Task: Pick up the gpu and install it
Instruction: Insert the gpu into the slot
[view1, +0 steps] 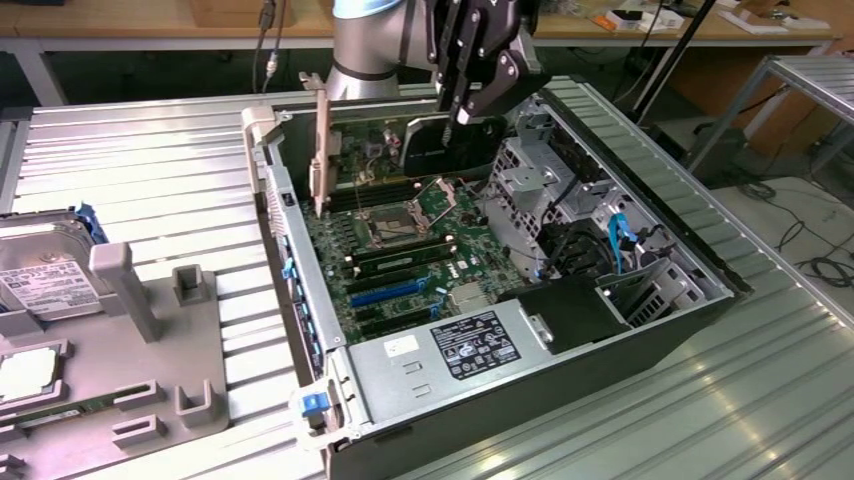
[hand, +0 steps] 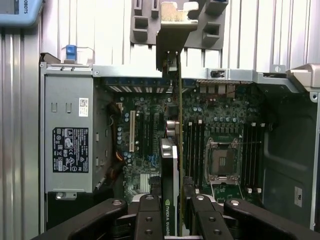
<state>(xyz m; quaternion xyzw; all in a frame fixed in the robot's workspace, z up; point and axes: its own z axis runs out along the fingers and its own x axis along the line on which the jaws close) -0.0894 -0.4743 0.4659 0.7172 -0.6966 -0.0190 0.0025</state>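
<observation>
The tool (view1: 462, 112) grips the gpu (view1: 400, 150) from above, fingers closed narrowly on the card's top edge. The gpu hangs upright on edge directly beneath the tool, over the motherboard (view1: 441, 240) inside the open computer case (view1: 694, 270), its silver bracket (view1: 320, 150) by the case's rear wall

The exterior view looks down at a slant from above one corner of the open computer case (view1: 287, 230), at middling range. The wrist view stares straight down into it from close. Both share the motherboard (view1: 441, 240), power supply (view1: 454, 350) and graphics card (view1: 387, 150)
</observation>
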